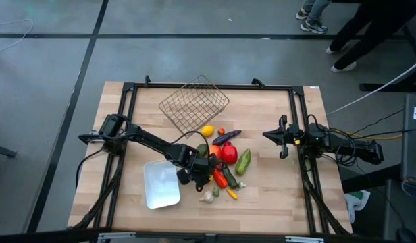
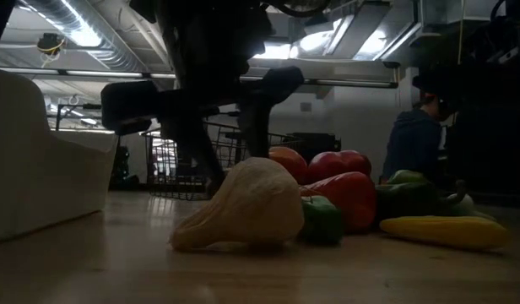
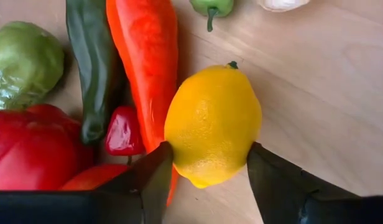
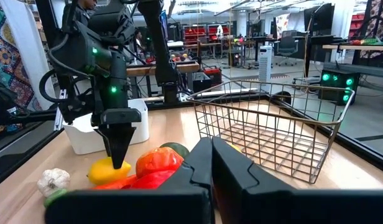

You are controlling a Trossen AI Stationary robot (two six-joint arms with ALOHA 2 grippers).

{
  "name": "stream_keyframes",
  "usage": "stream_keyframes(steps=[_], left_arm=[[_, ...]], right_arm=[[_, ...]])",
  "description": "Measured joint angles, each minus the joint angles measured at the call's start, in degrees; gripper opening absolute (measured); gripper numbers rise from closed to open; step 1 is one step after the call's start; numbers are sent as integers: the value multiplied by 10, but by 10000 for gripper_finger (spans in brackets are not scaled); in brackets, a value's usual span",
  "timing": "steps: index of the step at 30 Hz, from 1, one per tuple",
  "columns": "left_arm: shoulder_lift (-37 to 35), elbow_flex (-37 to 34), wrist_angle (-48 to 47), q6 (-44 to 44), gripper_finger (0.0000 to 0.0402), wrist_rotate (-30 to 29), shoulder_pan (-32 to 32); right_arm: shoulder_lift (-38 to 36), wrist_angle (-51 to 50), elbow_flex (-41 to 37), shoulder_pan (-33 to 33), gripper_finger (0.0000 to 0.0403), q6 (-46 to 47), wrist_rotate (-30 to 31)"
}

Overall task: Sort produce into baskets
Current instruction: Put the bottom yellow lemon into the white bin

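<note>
The left gripper [image 3: 210, 165] stands low over the produce pile at the middle of the desk [image 1: 275, 196], its jaws set against either side of a yellow lemon [image 3: 213, 124] that appears to rest on the wood; whether it is firmly gripped is hard to say. Beside it lie a long red pepper [image 3: 145, 68], a dark green pepper [image 3: 92, 68] and garlic [image 2: 243, 207]. The wire basket [image 1: 194, 102] at the far side looks empty, as does the white tray [image 1: 161, 185] by the pile, so sorting has barely begun. The right gripper [image 1: 283, 138] waits well off to the right, jaws pressed together on nothing.
</note>
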Motion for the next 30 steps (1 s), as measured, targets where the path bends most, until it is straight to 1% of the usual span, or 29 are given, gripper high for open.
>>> stream_keyframes(steps=[3, 11, 18, 23, 25, 30], left_arm=[[0, 0, 0, -8, 176, 0, 0], [-1, 1, 4, -15, 175, 0, 0], [-3, 21, 4, -71, 173, -5, -6], [-9, 31, 0, -91, 173, -9, -10], [-13, 35, -4, -96, 173, -20, -11], [-14, 57, -58, -138, 173, -61, -16]], right_arm=[[0, 0, 0, 0, 12, 0, 0], [0, -1, 0, 0, 12, 0, 0], [0, -1, 0, 0, 12, 0, 0], [0, -1, 0, 0, 12, 0, 0], [0, -1, 0, 0, 12, 0, 0], [0, -1, 0, 0, 12, 0, -1]])
